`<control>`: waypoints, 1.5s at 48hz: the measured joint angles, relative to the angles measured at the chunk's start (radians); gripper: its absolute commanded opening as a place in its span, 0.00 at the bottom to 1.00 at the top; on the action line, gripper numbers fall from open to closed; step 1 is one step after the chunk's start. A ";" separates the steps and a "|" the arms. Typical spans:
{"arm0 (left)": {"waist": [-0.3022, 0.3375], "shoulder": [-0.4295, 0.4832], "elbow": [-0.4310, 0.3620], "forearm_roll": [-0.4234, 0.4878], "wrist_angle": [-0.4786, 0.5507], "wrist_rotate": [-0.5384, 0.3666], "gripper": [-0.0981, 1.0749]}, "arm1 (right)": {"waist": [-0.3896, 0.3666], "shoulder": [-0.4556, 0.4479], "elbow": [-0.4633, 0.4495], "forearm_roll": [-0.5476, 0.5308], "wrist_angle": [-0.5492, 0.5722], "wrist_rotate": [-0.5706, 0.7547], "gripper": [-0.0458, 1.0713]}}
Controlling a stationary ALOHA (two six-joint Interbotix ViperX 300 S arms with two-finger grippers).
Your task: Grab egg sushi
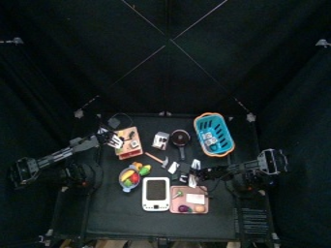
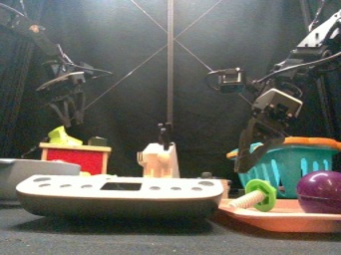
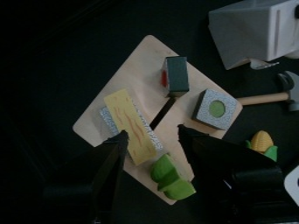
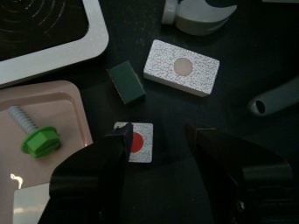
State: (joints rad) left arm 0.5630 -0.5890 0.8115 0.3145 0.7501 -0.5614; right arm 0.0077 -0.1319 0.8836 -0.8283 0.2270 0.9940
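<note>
The egg sushi (image 3: 135,129), a yellow slab on white rice, lies on a wooden board (image 3: 117,83) with a dark green block (image 3: 176,73), a cucumber roll (image 3: 216,107) and green pieces (image 3: 170,175). My left gripper (image 3: 152,138) is open just above the egg sushi, one jaw to either side of its end. In the top view the board (image 1: 126,142) is at the table's left, with the left gripper (image 1: 107,136) at its edge. My right gripper (image 4: 160,133) is open over a white piece with a red dot (image 4: 138,140), near the table's right front (image 1: 207,174).
A blue basket (image 1: 211,134) stands at the back right. A white device (image 1: 157,192) and a pink tray (image 1: 191,201) with a green bolt (image 4: 35,137) lie at the front. A white speckled piece (image 4: 181,66) and a dark green block (image 4: 122,80) lie near the right gripper.
</note>
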 measured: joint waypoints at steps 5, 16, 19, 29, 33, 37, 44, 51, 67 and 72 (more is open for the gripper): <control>0.012 0.003 0.014 0.008 -0.018 0.000 0.82 | 0.000 0.006 0.000 0.002 0.000 0.000 0.80; 0.051 0.008 0.021 0.021 -0.026 0.000 0.82 | -0.002 0.008 0.000 0.000 0.000 0.000 0.81; 0.052 0.014 0.023 0.025 -0.028 0.000 0.82 | -0.002 0.008 0.000 0.000 0.002 0.000 0.81; 0.055 0.061 0.028 0.034 -0.028 0.002 0.83 | -0.002 0.008 0.000 0.000 0.000 0.000 0.81; 0.055 0.075 0.029 0.034 -0.028 0.002 0.87 | -0.002 0.008 0.000 0.000 0.000 0.002 0.81; 0.055 0.080 0.029 0.035 -0.028 0.002 0.91 | -0.002 0.006 0.000 0.000 0.000 0.000 0.81; 0.058 0.080 0.046 0.035 -0.032 0.000 0.94 | -0.002 0.008 0.000 0.000 0.002 0.000 0.81; 0.060 0.081 0.069 0.035 -0.055 0.000 0.94 | -0.002 0.008 0.000 0.000 0.002 0.000 0.81; 0.078 0.084 0.104 0.040 -0.126 -0.006 0.93 | -0.002 0.008 0.000 0.000 0.000 0.000 0.81; 0.087 0.087 0.110 0.038 -0.133 0.000 0.91 | -0.002 0.008 0.000 -0.002 0.002 0.000 0.81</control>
State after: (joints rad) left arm 0.6504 -0.5016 0.9219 0.3528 0.6167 -0.5614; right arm 0.0061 -0.1243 0.8836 -0.8299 0.2286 0.9940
